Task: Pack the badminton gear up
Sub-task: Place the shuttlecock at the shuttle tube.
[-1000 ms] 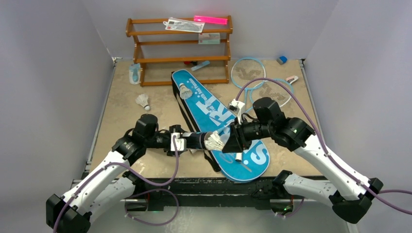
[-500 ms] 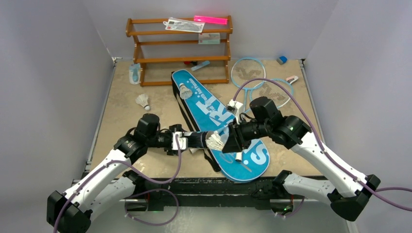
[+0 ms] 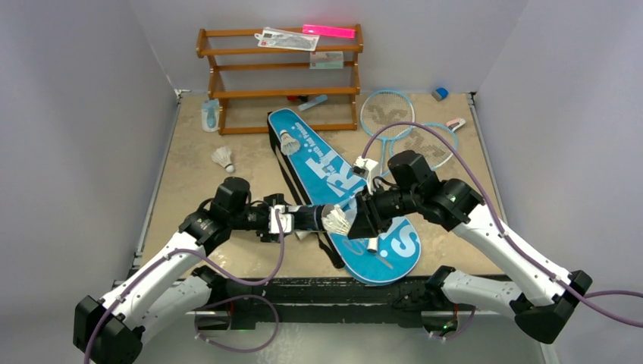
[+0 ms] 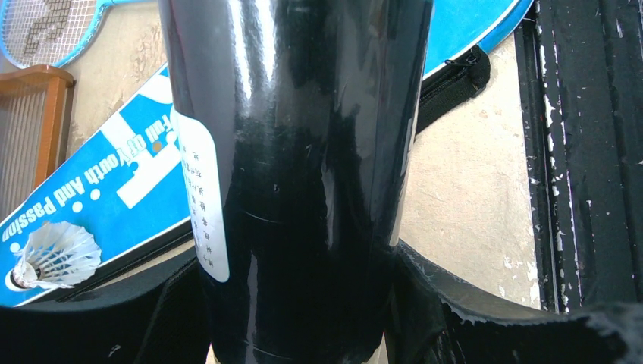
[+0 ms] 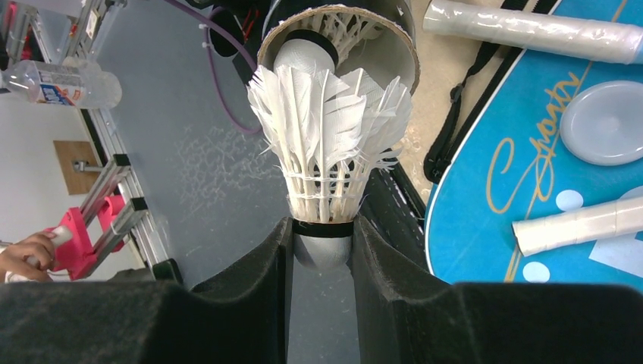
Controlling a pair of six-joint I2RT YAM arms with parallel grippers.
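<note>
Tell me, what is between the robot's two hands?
The black tube, held by the left gripper, and a white shuttlecock pinched by the right gripper, seen from the top view.

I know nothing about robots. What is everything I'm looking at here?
blue racket-shaped bag lettered SPORT: one, blue, middle of tan table
long black tube: one, black, held at the bag's left edge
white feather shuttlecocks: four, white; one on the bag, one on the table's left, one at the tube's mouth, one inside it
light-blue-framed rackets: two, light blue, right rear
brown wooden rack: one, brown, rear
small blue bit: one, right rear corner
left gripper: black, shut on the tube
right gripper: black, shut on the mouth shuttlecock's cork
</note>
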